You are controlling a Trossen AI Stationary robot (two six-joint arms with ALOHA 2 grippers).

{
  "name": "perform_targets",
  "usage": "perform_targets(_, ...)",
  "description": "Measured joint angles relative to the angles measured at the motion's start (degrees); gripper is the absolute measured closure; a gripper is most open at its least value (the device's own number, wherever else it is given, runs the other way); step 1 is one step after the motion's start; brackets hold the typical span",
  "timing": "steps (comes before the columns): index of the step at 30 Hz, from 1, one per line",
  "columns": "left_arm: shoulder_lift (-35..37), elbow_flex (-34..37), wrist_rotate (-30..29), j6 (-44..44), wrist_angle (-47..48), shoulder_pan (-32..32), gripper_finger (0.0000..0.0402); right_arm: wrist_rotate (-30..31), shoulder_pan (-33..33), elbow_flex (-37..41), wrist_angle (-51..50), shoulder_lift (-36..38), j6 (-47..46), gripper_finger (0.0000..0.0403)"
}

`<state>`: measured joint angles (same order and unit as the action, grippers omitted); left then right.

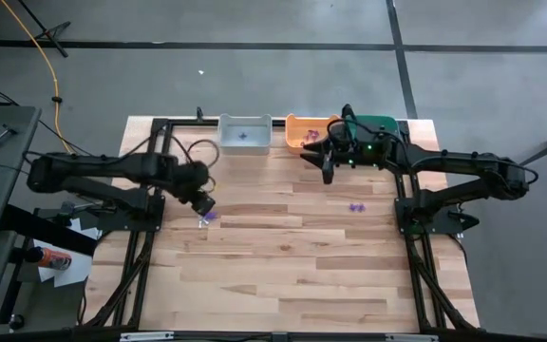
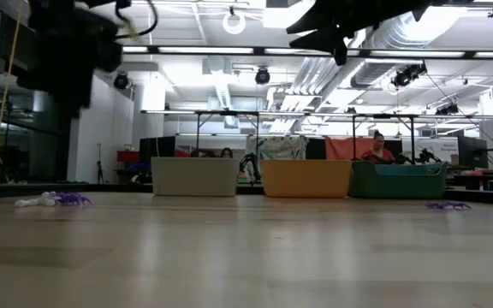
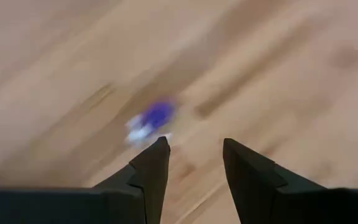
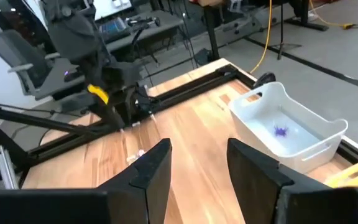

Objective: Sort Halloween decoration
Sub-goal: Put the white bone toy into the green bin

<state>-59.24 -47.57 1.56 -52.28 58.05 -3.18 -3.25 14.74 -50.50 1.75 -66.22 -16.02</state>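
A purple trinket beside a white one lies on the wooden table; the pair also shows in the high view and the low view. My left gripper hangs open above the table, pointing steeply down, with this pair just ahead of its fingertips and nothing between them. Another purple trinket lies right of the table's middle. My right gripper is open and holds nothing; it hangs high in front of the orange bin.
Three bins stand in a row along the far edge: a white one with a purple trinket inside, the orange one, and a teal one partly under my right arm. The near half of the table is bare wood.
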Motion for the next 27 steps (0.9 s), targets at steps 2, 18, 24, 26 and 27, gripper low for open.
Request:
perform_targets(2, -1.1, 0.0, -3.4, -9.7, 3.8, 2.2, 0.0261, 0.0, 0.0, 0.0, -0.4, 0.0, 0.0, 0.0251)
perform_targets(18, -5.0, 19.9, 0.1, -36.1, -15.9, 8.2, 0.0261, 0.2, 0.0, 0.0, -5.0, 0.0, 0.5, 0.0251)
perform_targets(24, -6.0, 21.3, 0.1, -37.4, -19.4, 8.3, 0.0262, 0.2, 0.0, 0.0, -5.2, 0.0, 1.0, 0.0251)
perform_targets(26, -6.9, 21.4, 0.3, -37.2, -19.4, 8.8, 0.0262, 0.2, 0.0, 0.0, -5.4, 0.0, 1.0, 0.0251)
perform_targets(27, -7.6, 21.4, 0.3, -37.2, -19.7, 9.2, 0.0262, 0.2, 0.0, 0.0, -5.6, 0.0, 1.0, 0.0251)
